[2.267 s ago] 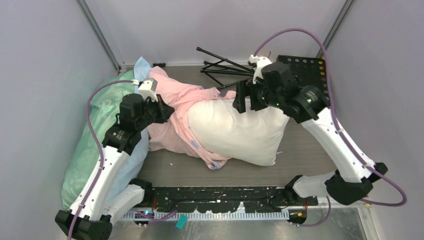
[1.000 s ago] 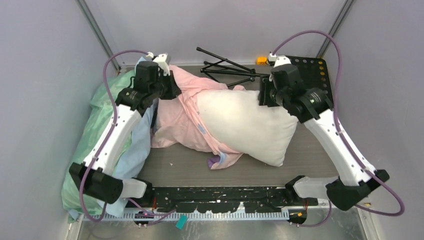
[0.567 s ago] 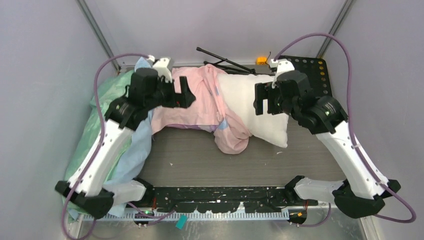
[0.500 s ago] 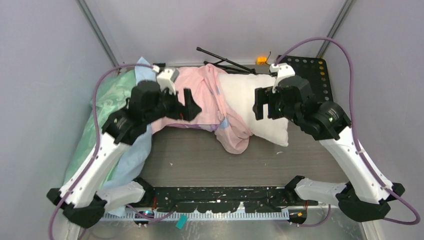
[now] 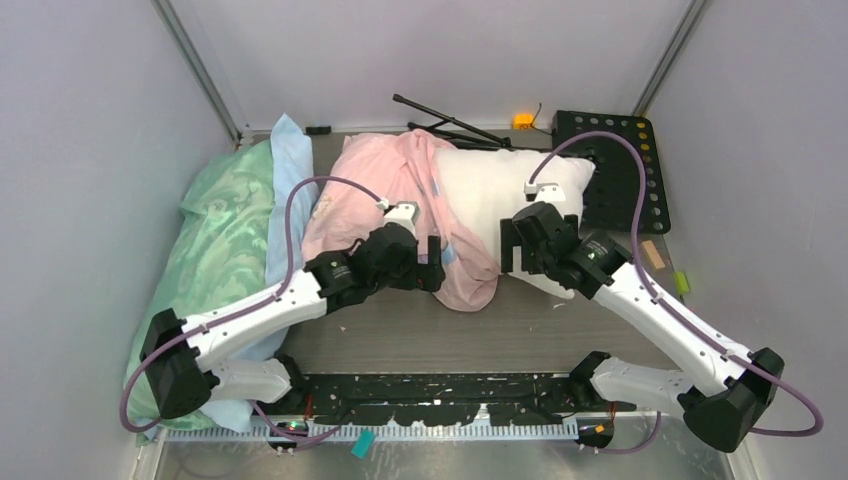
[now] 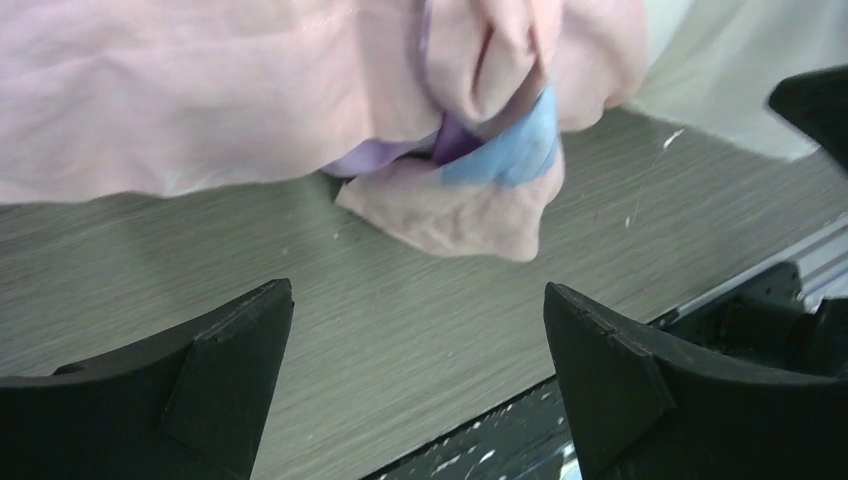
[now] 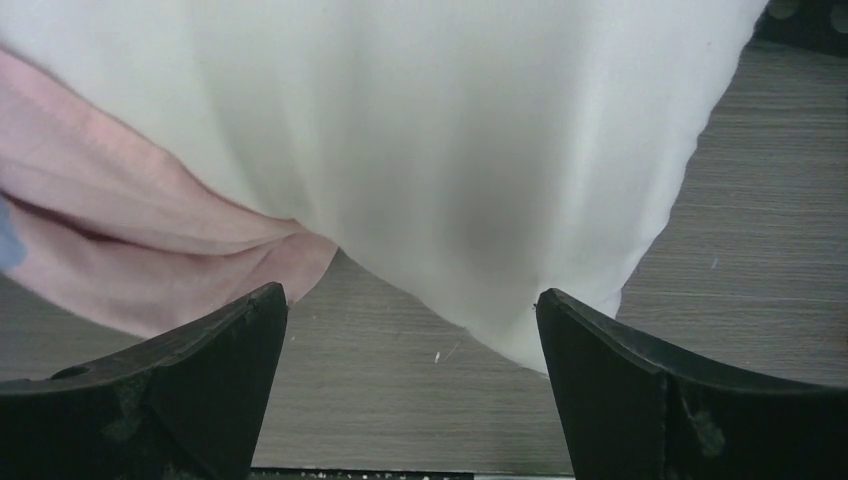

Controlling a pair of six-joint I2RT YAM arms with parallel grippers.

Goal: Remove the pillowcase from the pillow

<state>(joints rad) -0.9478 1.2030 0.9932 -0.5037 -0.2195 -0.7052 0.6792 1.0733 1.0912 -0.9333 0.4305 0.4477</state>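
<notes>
Now, pillowcase (image 5: 385, 195) bunched pink at far middle of table (image 5: 400, 335), draped over left end of pillow (image 5: 505, 190); rest of pillow bare white. Your left gripper (image 6: 415, 300) low by hanging pink fold, fingers wide apart, empty. Your right gripper (image 7: 412, 295) faces pillow's near edge, fingers spread, nothing held. Green bedding (image 5: 215, 235) far left.

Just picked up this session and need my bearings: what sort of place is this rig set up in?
Probably an enclosed lab test booth, not a bedroom: plain grey walls close around a wood-grain table, with a black perforated mounting plate and a folded black tripod at the back.
</notes>
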